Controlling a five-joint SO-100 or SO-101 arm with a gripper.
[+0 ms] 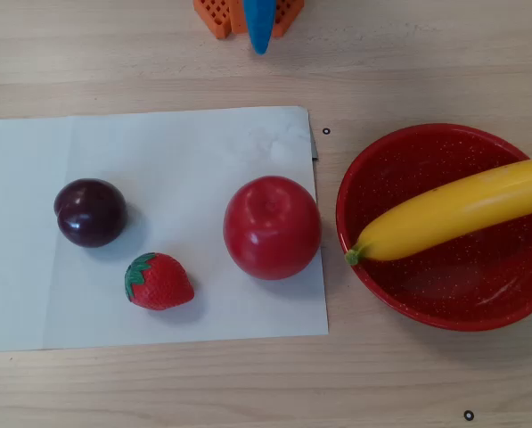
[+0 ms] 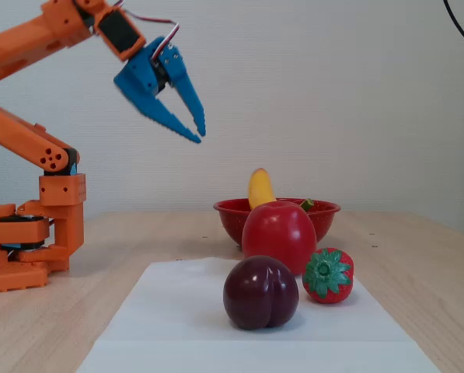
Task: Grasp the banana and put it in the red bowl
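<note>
Over on the right of the overhead view, the banana [image 1: 457,210] lies across the red bowl [image 1: 408,294], green stem poking over the left rim, the other end running out of view. Up in the fixed view the blue pincer [image 2: 200,135] hangs high above the surface [image 2: 418,249], fingers parted a little, gripping nothing. On the white paper [image 1: 159,152] sit an apple [image 1: 272,226] just left of the bowl, a strawberry [image 1: 159,282] and a dark plum [image 1: 90,212] further left, all apart from one another.
</note>
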